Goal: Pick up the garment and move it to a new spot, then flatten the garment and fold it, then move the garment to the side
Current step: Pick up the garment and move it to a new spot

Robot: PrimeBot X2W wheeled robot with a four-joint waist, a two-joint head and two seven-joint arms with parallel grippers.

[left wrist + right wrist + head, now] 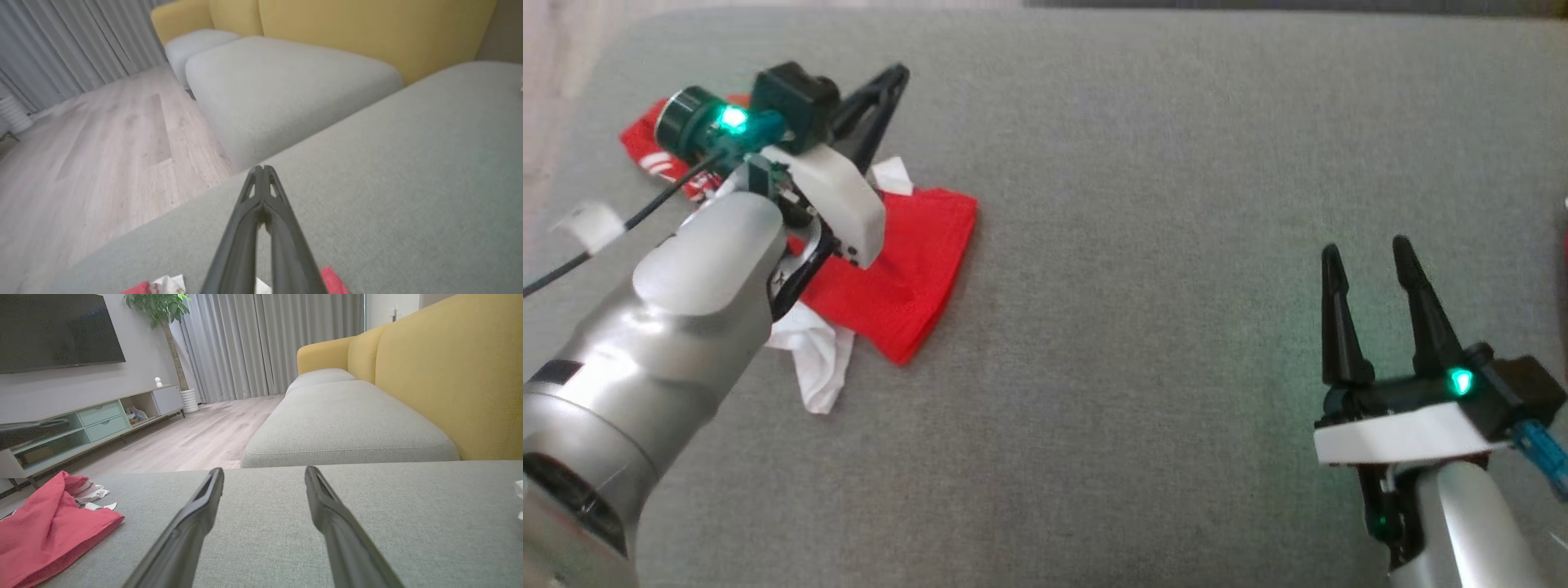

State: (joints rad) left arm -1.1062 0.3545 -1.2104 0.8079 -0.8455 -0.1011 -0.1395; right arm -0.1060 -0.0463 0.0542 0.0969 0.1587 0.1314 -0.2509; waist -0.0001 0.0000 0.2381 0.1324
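Grey cushion (1135,327) spreads under both arms, with a yellow backrest (449,375) and wood floor (102,143) beyond it. We see the garment (907,278) — red with white parts — lying crumpled on the cushion at ten o'clock in the head view. Our left gripper (894,77) sits over its far edge, fingers pressed together and pointing to one o'clock. The tips are bare, and we cannot tell whether cloth is pinched lower down. Our right gripper (1365,245) hangs at four o'clock, well apart from the garment — fingers spread wide, pointing to twelve, holding nothing.
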